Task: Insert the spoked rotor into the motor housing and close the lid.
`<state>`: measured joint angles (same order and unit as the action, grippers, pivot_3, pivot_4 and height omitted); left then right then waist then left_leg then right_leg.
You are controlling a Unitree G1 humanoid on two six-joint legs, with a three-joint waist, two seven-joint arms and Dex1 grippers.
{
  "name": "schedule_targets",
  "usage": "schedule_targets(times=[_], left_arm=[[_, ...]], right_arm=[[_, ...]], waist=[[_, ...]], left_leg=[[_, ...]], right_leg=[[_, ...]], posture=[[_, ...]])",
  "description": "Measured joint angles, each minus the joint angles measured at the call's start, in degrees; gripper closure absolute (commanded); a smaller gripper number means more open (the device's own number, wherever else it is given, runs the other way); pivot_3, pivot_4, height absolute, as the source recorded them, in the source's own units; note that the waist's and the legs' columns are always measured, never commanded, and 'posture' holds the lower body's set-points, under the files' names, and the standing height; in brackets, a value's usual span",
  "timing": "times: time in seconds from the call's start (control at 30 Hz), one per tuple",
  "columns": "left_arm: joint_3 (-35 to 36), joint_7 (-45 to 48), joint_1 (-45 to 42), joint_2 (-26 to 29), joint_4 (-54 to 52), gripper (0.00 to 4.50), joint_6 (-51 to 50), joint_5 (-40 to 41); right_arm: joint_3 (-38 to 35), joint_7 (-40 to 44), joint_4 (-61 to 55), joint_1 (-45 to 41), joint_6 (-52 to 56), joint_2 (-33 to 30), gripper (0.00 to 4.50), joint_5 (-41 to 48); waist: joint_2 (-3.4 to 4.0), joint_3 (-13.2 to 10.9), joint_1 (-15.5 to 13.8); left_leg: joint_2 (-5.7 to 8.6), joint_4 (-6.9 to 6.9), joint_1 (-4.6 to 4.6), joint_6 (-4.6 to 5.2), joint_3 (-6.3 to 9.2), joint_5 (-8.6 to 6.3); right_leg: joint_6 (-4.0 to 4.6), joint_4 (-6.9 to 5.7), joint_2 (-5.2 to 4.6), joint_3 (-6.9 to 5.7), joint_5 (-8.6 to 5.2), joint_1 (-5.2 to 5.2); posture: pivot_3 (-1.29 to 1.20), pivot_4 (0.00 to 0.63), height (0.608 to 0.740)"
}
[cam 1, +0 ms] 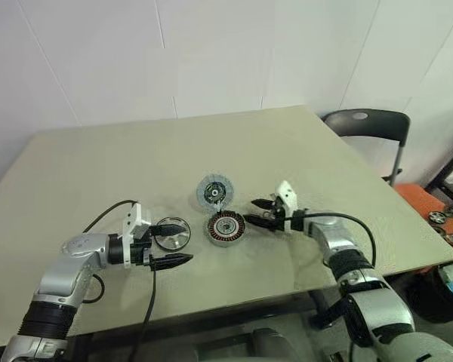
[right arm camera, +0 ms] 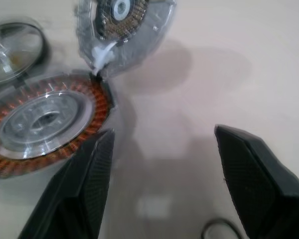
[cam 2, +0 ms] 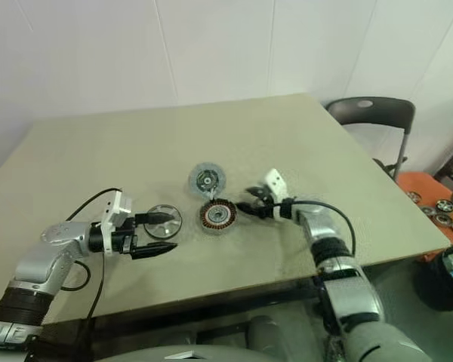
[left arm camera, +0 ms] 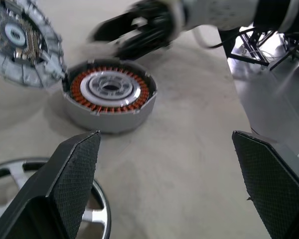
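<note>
- Left of centre in the head view, the left gripper (cam 1: 171, 243) sits with its fingers spread wide and empty. The rotor (cam 1: 171, 234) lies flat on the table (cam 1: 75, 173) right at its tips: one finger reaches over the wheel's near edge, the other hovers over the table nearer the camera, so the wheel is not between them.
- In the left wrist view the rotor (left arm camera: 65, 204) shows beside and partly behind one finger (left arm camera: 72, 184), with bare table in the gap. Risk: closing from here would likely catch only the rim or nothing, and could skid the thin wheel across the table.
- At centre, the housing (cam 1: 225, 228) stands upright with its copper windings up. The lid (cam 1: 213, 191) lies just above it in the frame, apparently touching its edge. Risk: a nudge to either piece would probably shift the other.
- Right of centre, the right gripper (cam 1: 259, 213) hovers just beside the housing, fingers parted and holding nothing. In its wrist view the housing (right arm camera: 45, 124) lies beside one finger (right arm camera: 84, 184), outside the gap. Risk: drifting further in could bump the housing off its spot, or crowd the path the rotor must take.
</note>
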<state>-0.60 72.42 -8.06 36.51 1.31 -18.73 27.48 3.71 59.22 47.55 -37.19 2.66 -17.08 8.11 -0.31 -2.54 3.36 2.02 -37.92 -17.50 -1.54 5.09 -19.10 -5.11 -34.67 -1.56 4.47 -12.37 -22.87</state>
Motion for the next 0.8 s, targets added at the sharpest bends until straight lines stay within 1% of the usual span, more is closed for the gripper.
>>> schedule_targets(times=[0.07, 0.13, 0.2, 0.37, 0.53, 0.63, 0.73, 0.8], left_arm=[[0.0, -0.3, 0.8, 0.0, 0.0, 0.01, -0.6, 0.0], [0.0, -0.5, 0.8, 0.0, 0.0, 0.01, -0.8, 0.1], [0.0, -0.7, 0.6, -0.1, 0.0, 0.01, -1.0, 0.2], [0.0, -1.5, 0.6, -0.1, -0.4, 0.01, -1.1, 0.6], [0.1, -1.6, 0.6, 0.0, -0.4, 0.01, -1.2, 0.7], [0.1, -1.6, 0.7, 0.0, -0.5, 0.01, -1.3, 0.8], [0.3, -1.7, 0.8, 0.0, -0.9, 0.01, -1.9, 0.8], [0.3, -1.7, 0.8, -0.1, -1.3, 0.01, -2.1, 0.8]], right_arm=[[-0.3, 0.9, -0.2, 0.0, 2.1, -0.6, 1.17, 0.3], [-0.2, 1.6, -0.2, 0.0, 2.8, -0.9, 1.17, 0.3], [-0.1, 2.1, -0.2, 0.0, 3.0, -1.0, 1.17, 0.0], [-0.1, 2.2, 0.0, 0.0, 2.9, -1.9, 1.17, -0.1], [-1.2, 5.3, -0.2, 0.0, 5.7, -2.0, 1.17, 2.2], [-2.0, 6.8, -2.4, 0.0, 7.5, -2.3, 1.17, 3.5], [-2.2, 6.2, -4.3, -0.7, 7.1, -3.1, 1.17, 3.5], [-2.2, 4.7, -4.2, -1.6, 4.9, -4.0, 1.17, 2.5]], waist=[[0.00, 0.0, -0.9], [0.01, 0.0, -0.9], [0.01, 0.0, -0.8], [0.01, 0.0, -0.8], [0.01, 0.0, -0.8], [0.02, 0.0, -0.7], [0.01, 0.0, -0.8], [0.02, 0.0, -0.8]], left_leg=[[0.02, 0.04, -0.14, 0.00, 0.07, -0.01], [0.06, 0.03, -0.52, 0.00, 0.05, -0.01], [0.07, 0.03, -0.69, 0.00, 0.03, -0.01], [0.07, 0.03, -0.70, -0.01, 0.03, -0.01], [0.08, 0.02, -0.65, 0.00, -0.05, -0.01], [0.08, 0.00, -0.65, 0.00, -0.05, -0.01], [0.08, 0.00, -0.65, 0.00, -0.05, -0.01], [0.09, 0.00, -0.65, 0.00, -0.07, -0.01]], right_leg=[[-0.08, 0.03, -0.08, 0.00, 0.03, -0.14], [-0.10, 0.07, -0.16, 0.06, 0.04, -0.54], [-0.10, 0.11, -0.17, 0.08, 0.05, -0.69], [-0.08, 0.11, -0.13, 0.06, 0.05, -0.70], [-0.07, 0.10, -0.06, 0.05, 0.05, -0.64], [-0.07, 0.10, -0.07, 0.06, 0.05, -0.64], [-0.07, 0.10, -0.07, 0.06, 0.05, -0.64], [-0.07, 0.10, -0.07, 0.06, 0.05, -0.64]], posture=[[0.00, 0.000, 0.740], [0.00, 0.000, 0.740], [0.00, 0.000, 0.740], [0.00, 0.000, 0.740], [0.00, 0.000, 0.740], [0.00, 0.000, 0.740], [0.00, 0.000, 0.740], [0.00, 0.000, 0.740]])
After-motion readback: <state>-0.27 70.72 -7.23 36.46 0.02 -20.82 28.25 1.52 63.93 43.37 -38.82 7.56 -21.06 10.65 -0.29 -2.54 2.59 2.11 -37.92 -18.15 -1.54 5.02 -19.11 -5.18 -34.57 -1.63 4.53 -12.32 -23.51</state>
